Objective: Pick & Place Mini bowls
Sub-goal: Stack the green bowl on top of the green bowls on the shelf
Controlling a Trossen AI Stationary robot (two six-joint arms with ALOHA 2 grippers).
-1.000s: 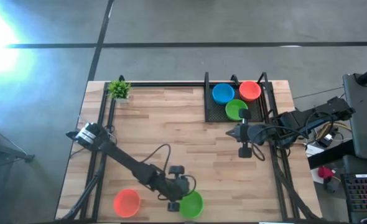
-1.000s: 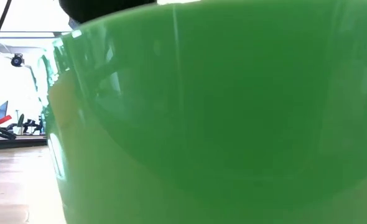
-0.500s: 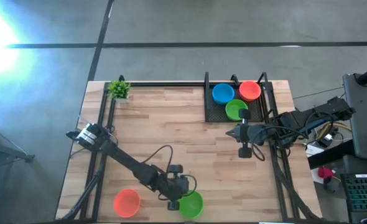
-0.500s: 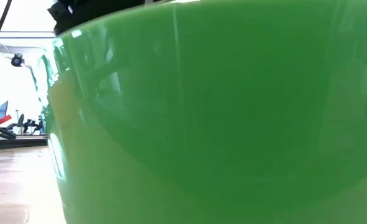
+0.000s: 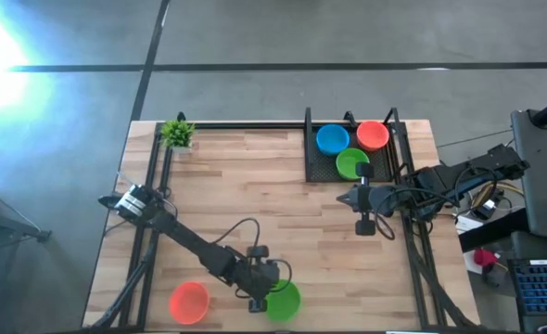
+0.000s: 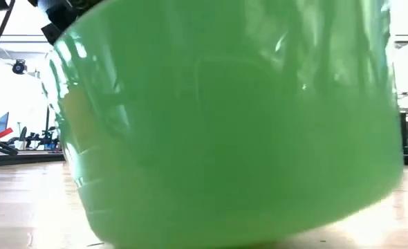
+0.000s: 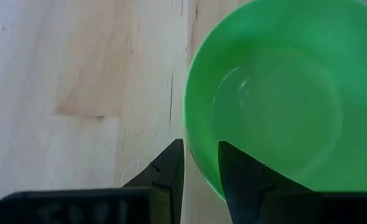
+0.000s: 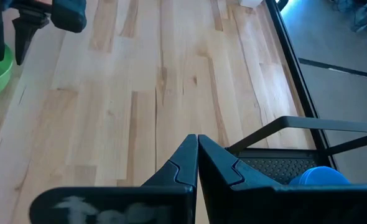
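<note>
The high view looks straight down from far above, taking in the whole desk (image 5: 255, 213) and both arms. The low view sits at desk height facing level across it, so near a green bowl (image 6: 225, 124) that the bowl nearly fills the picture, and the left wrist view looks down into that same bowl from close by, over the left claw (image 7: 201, 168). The right wrist view faces along the desk past the shut right claw (image 8: 197, 155), sharing the bowl and the left claw at a distance.

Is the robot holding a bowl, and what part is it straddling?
Not yet. The left gripper straddles the green bowl's rim, one finger inside, one outside. The right gripper holds nothing.
</note>
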